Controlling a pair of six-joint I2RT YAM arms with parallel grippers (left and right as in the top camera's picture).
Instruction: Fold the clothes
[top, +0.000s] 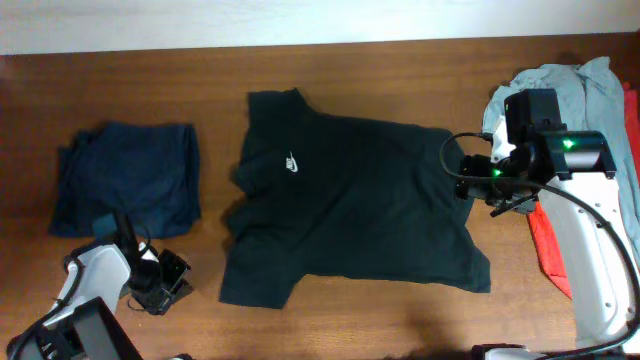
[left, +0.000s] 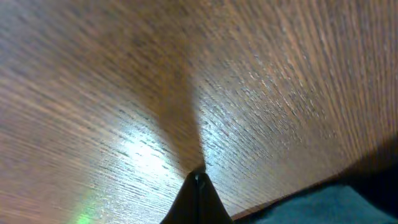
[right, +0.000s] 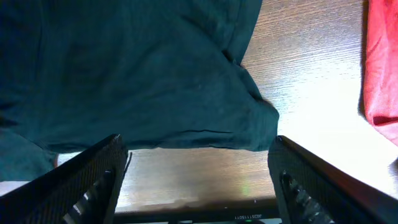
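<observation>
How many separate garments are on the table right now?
4: black T-shirt at centre, navy garment left, grey shirt far right, red shirt below it; the right arm may hide more.

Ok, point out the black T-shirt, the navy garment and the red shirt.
black T-shirt (top: 360, 200): overhead view, middle of its body.
navy garment (top: 125, 180): overhead view, its centre.
red shirt (right: 382, 62): right wrist view, its visible edge.

Brown wooden table (top: 400, 70), black T-shirt (top: 350, 210) spread flat at centre, dark navy garment (top: 125, 180) bunched at left, light grey shirt (top: 590, 85) and red shirt (top: 550, 250) at right edge
</observation>
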